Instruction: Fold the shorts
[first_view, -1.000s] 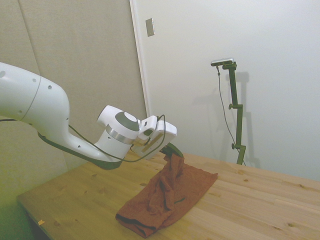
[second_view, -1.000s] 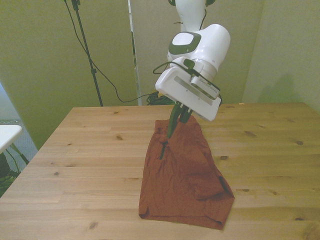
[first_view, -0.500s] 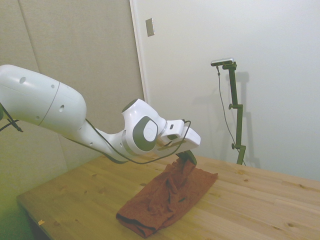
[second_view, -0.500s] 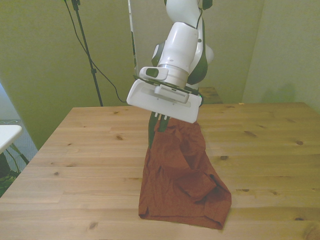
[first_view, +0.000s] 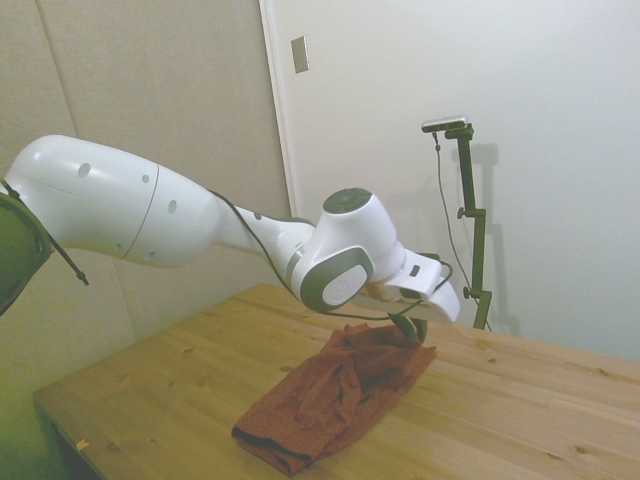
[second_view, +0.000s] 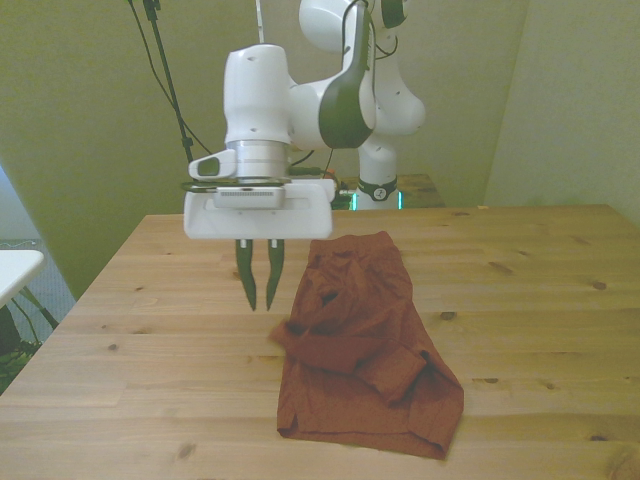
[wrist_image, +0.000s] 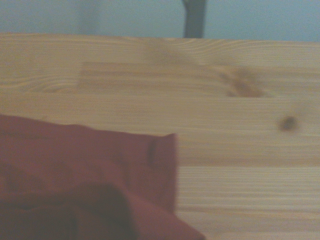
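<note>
Lying rumpled on the wooden counter (second_view: 150, 300), the shorts (second_view: 365, 345) sit just beside the hand (second_view: 259, 303), toward the front view's right. The hand hangs above bare wood, holding nothing, its dark fingers (second_view: 246, 280) a narrow gap apart. Soft rust-red fabric bunches in thick folds.

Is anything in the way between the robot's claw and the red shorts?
No, nothing visible is. The gripper hangs above bare table, just off the front view's left of the shorts, with only open wood between them.
</note>
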